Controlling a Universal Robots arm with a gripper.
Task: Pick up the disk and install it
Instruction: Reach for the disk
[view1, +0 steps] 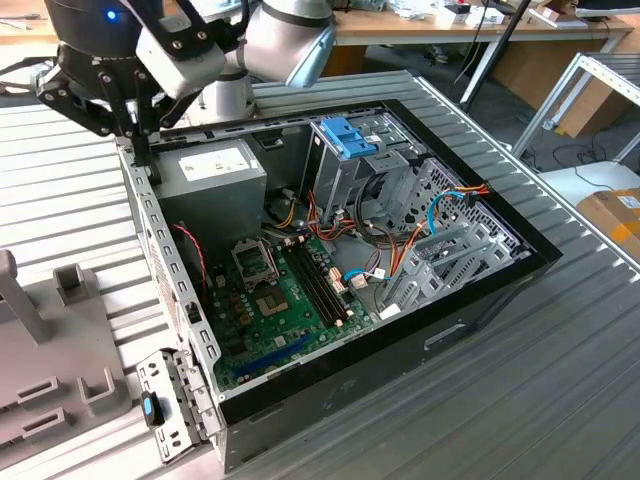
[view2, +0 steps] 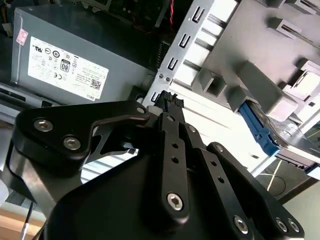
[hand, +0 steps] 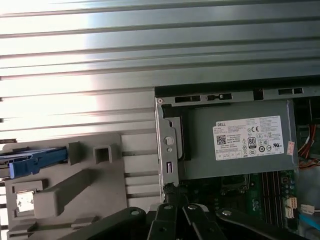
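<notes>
Ribbed metal tabletop (view1: 560, 330) carries open computer case (view1: 450, 335). Grey holder (hand: 85, 185) beside case; disk (hand: 37, 161) rests in it, far side from case. Hand (hand: 170, 192) clenched, empty, over case wall. Step looks like approach before pick; calls for opening over disk.

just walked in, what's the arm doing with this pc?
One arm is working at an open computer case. Its gripper is shut and empty, at the case wall next to the power supply. The disk, in its blue bracket, sits in the grey fixture beside the case, not yet picked up or installed.
</notes>
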